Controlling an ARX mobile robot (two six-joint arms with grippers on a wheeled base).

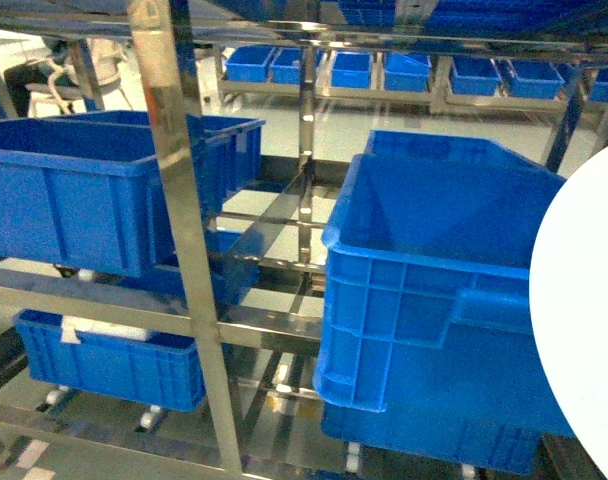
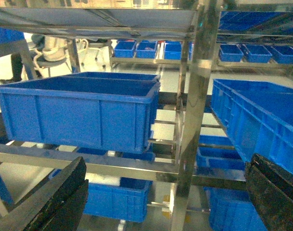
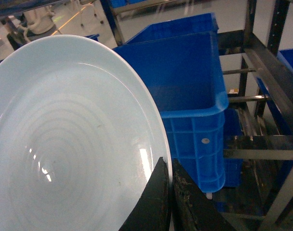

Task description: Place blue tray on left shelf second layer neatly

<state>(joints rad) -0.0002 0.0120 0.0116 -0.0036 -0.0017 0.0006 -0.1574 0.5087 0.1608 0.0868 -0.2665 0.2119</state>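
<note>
The blue tray (image 3: 74, 144) is a pale, shiny round dish that fills the left of the right wrist view. It stands tilted up on edge. My right gripper (image 3: 168, 166) is shut on its rim, one finger on each face. In the head view the blue tray (image 1: 586, 310) covers the right edge, in front of a deep blue crate (image 1: 434, 290), and hides the right gripper. The left shelf second layer (image 1: 94, 298) is a steel rail tier bearing a large blue crate (image 1: 79, 195). My left gripper (image 2: 168, 161) is open and empty, facing that rack's rail (image 2: 93, 162).
A shiny steel upright (image 1: 189, 230) stands between the left and right bays, with another upright (image 2: 197, 110) close ahead of the left wrist. More blue crates sit on the lower tier (image 1: 114, 360) and on a far rack (image 1: 404, 70). A person sits at the back left (image 1: 59, 70).
</note>
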